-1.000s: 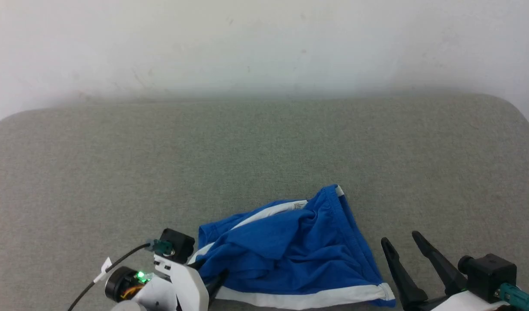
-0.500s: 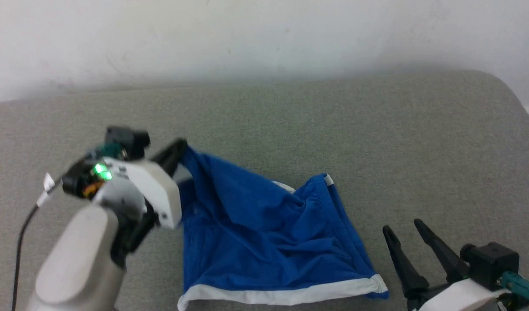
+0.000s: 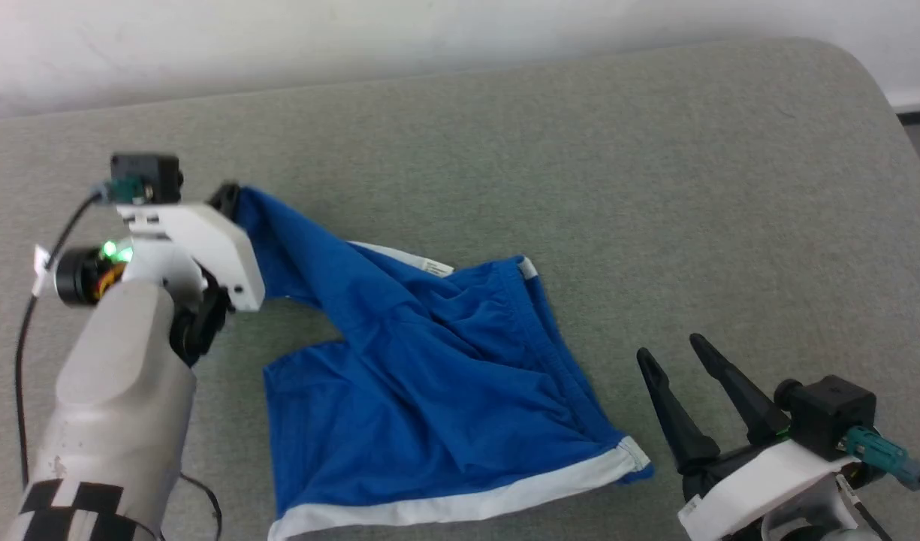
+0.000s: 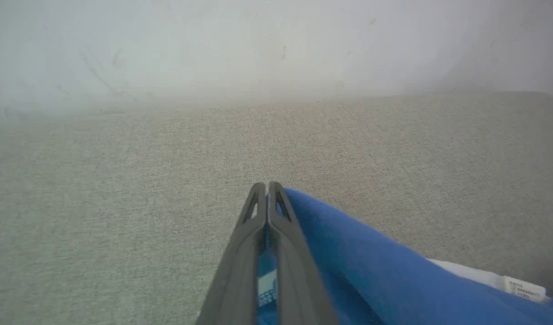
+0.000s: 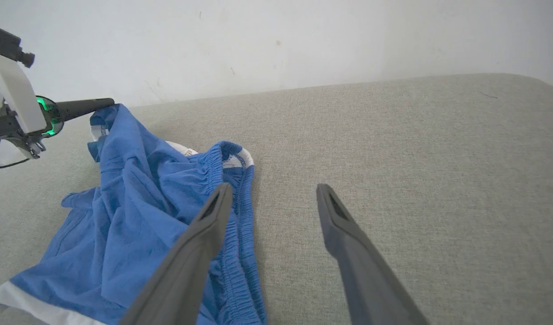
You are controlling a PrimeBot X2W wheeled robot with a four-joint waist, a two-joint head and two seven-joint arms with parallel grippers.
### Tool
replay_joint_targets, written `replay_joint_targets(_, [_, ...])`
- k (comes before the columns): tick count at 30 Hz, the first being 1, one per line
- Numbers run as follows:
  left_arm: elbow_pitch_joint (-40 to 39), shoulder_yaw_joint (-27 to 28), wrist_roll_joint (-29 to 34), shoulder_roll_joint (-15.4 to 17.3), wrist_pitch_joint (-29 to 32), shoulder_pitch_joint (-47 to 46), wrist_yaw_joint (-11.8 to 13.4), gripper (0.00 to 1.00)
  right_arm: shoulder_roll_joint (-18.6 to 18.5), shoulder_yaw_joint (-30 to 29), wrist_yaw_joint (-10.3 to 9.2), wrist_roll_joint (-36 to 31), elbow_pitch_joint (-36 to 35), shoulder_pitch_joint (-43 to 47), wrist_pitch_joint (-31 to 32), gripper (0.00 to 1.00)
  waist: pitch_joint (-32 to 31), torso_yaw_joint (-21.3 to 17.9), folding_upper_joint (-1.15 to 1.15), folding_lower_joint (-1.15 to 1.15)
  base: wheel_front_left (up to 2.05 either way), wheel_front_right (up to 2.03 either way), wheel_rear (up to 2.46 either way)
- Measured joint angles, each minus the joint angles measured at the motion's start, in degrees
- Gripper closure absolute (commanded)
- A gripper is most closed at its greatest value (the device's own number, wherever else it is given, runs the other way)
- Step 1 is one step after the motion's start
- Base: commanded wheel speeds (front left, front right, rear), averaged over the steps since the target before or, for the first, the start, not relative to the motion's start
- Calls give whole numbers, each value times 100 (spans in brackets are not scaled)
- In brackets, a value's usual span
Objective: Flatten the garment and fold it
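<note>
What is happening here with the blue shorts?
The robot's left end effector is shut on one corner of the blue shorts, holding it up and out to the far left, while the rest lies wrinkled on the grey padded surface. The right end effector is open and holds nothing, beside the shorts' right edge. The shorts are not yet flat, and no fold is made.

Our left gripper (image 3: 227,197), with two long dark fingers, is held up on our pale grey left arm (image 3: 118,376), fingers pressed tight together on a bit of the bright blue thin shorts (image 3: 429,361). Our right gripper (image 3: 670,347) is held up too, its fingers spread apart.
</note>
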Motion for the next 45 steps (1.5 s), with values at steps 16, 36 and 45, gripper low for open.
replay_joint_targets(16, [223,131,-344,-422,-1674,887,-151,0,-185,-57,0,-389,188,156,10,0,-428,74,0,-2,0,0,0])
replay_joint_targets(36, [-4468,-705,-581,532,1463,4234,428,0,-46,-324,0,-479,-177,668,416,0,-1233,868,0,-3,0,0,0])
replay_joint_targets(45, [-4677,-1288,-480,711,2269,4471,376,0,-30,-303,0,-442,-141,692,464,0,-1066,750,1,-2,0,0,0])
